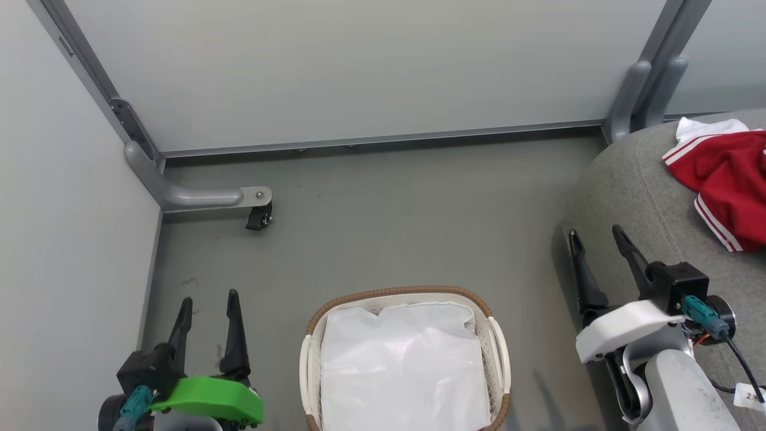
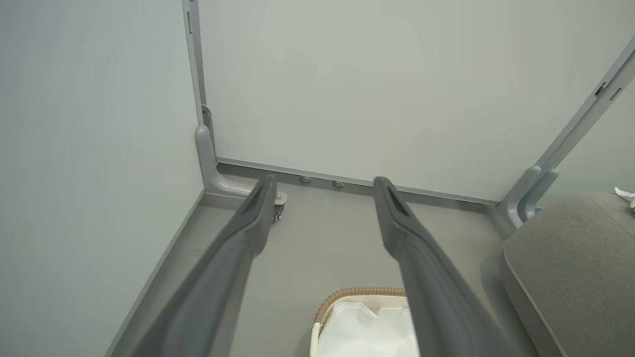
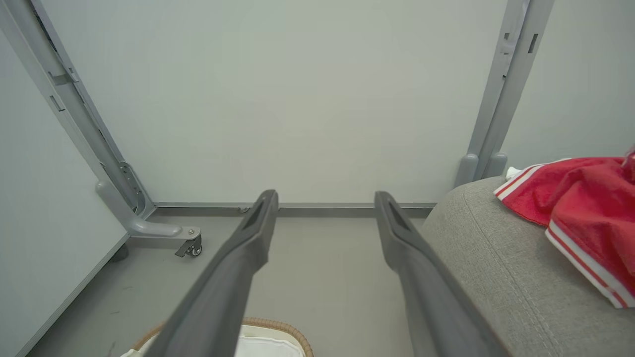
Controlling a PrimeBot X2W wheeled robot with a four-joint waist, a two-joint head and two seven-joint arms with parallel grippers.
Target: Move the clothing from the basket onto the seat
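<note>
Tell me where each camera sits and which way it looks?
Head view: on the head, looking down at the basket and seat; both open jaws show.
Left wrist view: left wrist, facing the wall; own open jaws.
Right wrist view: right wrist, facing wall and clothing; own open jaws.
Shared: all three see the basket rim.

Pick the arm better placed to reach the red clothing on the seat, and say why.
Right. The right gripper, open and empty, hovers at the edge of the seat, nearer the clothing; the left gripper, also open, has the basket between it and the seat.
</note>
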